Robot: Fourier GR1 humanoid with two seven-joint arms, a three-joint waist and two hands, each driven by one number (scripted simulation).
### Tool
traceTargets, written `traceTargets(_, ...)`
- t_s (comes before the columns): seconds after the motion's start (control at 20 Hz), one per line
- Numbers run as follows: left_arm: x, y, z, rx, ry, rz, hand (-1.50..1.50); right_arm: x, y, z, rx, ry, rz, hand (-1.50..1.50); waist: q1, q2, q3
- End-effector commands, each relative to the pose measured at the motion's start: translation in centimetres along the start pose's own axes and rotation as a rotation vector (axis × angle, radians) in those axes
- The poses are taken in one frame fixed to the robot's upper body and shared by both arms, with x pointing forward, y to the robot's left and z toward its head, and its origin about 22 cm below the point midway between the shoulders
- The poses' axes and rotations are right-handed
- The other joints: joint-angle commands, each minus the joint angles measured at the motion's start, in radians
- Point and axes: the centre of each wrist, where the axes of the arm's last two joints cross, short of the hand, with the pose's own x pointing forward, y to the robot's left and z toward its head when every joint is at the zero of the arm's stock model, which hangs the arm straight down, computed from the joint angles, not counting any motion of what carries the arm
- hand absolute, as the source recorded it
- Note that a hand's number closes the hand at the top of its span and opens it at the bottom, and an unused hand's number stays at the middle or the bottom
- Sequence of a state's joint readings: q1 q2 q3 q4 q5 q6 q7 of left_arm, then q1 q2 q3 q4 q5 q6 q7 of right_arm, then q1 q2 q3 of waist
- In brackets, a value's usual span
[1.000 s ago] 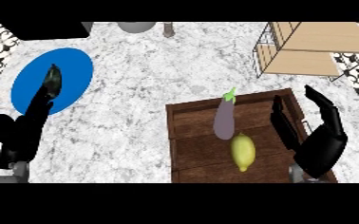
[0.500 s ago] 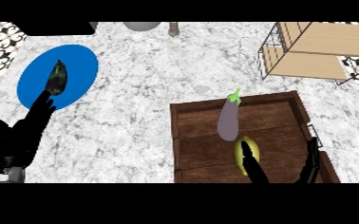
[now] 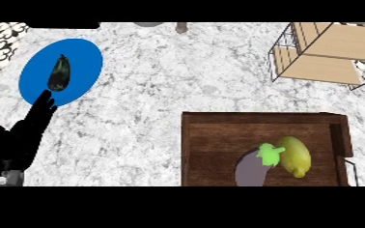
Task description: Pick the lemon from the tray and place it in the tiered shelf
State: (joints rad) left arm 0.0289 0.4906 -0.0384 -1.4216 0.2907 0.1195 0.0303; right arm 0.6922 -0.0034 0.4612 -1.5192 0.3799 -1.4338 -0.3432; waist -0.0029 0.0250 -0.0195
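Observation:
The yellow lemon [image 3: 294,155] lies in the dark wooden tray [image 3: 214,140] at the lower right, toward the tray's right side. A purple eggplant [image 3: 254,170] with a green stem lies touching the lemon's left side, cut off by the view's lower edge. The wire-and-wood tiered shelf [image 3: 321,53] stands at the upper right, apart from the tray. My left hand [image 3: 30,130] rests at the lower left with straight fingers pointing up toward a blue plate, holding nothing. My right hand shows nowhere.
A blue plate [image 3: 78,58] at the upper left holds a dark oblong vegetable [image 3: 59,73]. A grey round object [image 3: 148,23] and a small brown one [image 3: 182,27] sit at the counter's far edge. Marble counter spreads between plate, tray and shelf.
My right hand, which hovered over the lemon, has dropped out of view. The lemon now lies further right in the tray and the eggplant lower, beside it. The left hand stays put.

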Motion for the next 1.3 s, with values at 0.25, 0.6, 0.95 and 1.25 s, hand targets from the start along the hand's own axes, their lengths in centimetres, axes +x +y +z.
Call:
traceTargets(0.25,0.4,-0.6,0.2,-0.034,-0.020,-0.007,0.00,-3.5,-5.6,5.2,0.028,0.127,0.274,-1.50,0.049,0.028,0.009)
traceTargets(0.6,1.7,-1.5,-0.9,-0.053,-0.059,-0.003,0.00,-3.3,-7.1,5.7,0.020,0.158,0.304,-1.50,0.060,0.033,0.011)
traceTargets(0.95,2.3,-1.7,-1.2,-0.082,-0.051,-0.002,0.00,-3.7,-7.4,4.8,-0.007,0.205,0.320,-1.50,0.086,0.037,0.012)
traceTargets(1.25,1.9,-2.5,-1.3,-0.100,-0.045,-0.014,0.00,-4.9,-7.1,2.9,0.004,0.180,0.336,-1.50,0.097,0.036,0.013)
